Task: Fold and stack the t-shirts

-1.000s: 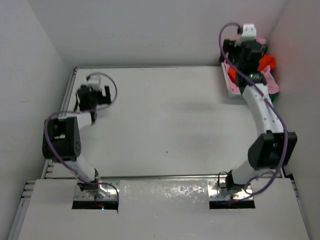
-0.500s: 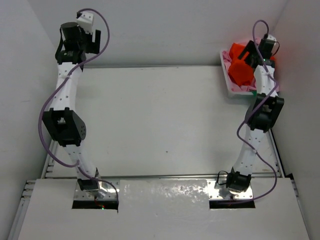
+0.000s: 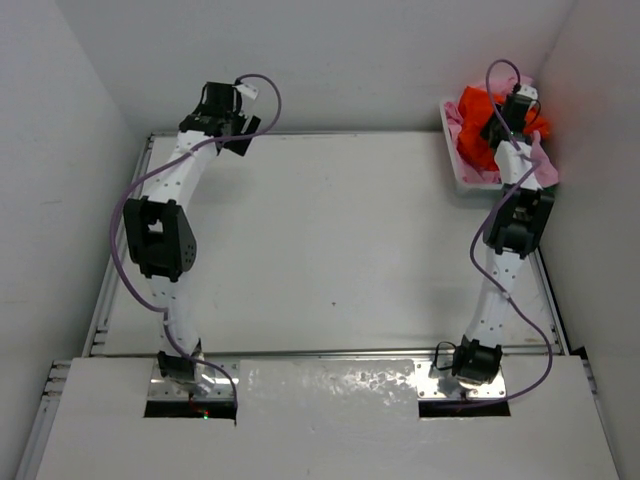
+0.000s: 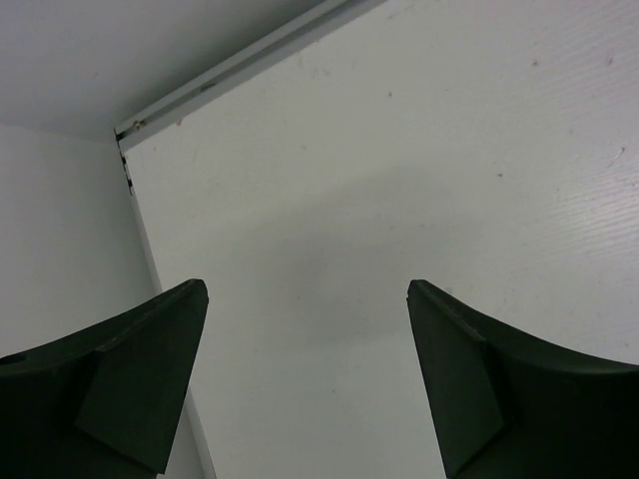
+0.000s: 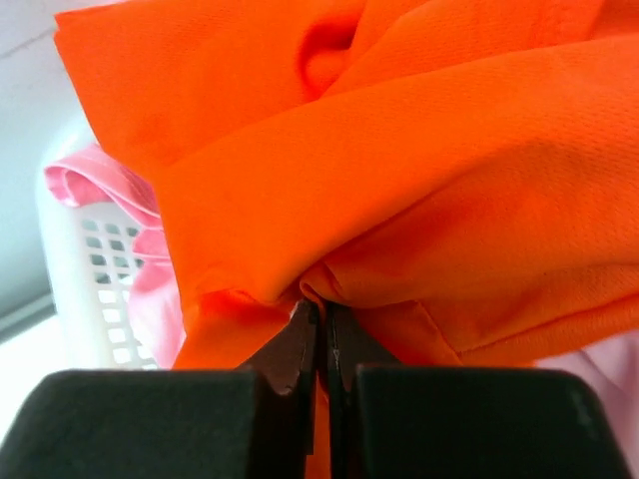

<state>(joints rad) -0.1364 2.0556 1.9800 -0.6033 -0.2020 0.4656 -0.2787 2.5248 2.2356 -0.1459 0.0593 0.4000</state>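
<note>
Top: right gripper [image 3: 500, 118] over far-right basket [image 3: 466, 178], orange t-shirt [image 3: 476, 104] bunched on pink t-shirt [image 3: 453, 115]; left gripper [image 3: 240, 130] far left.
Left wrist: fingers spread, empty, above the table [image 4: 419, 150].
Right wrist: jaws pinching an orange fold. Lift straight up slowly, so pink doesn't drag along.

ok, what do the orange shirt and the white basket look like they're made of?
The orange shirt looks like thin knit cloth, matte, possibly a synthetic sports weave. It has a fine pinhole texture and soft folds where the right pincer pinches it. The basket looks like white moulded plastic, smooth and slightly shiny, with a regular grid of small square holes in its wall.
</note>
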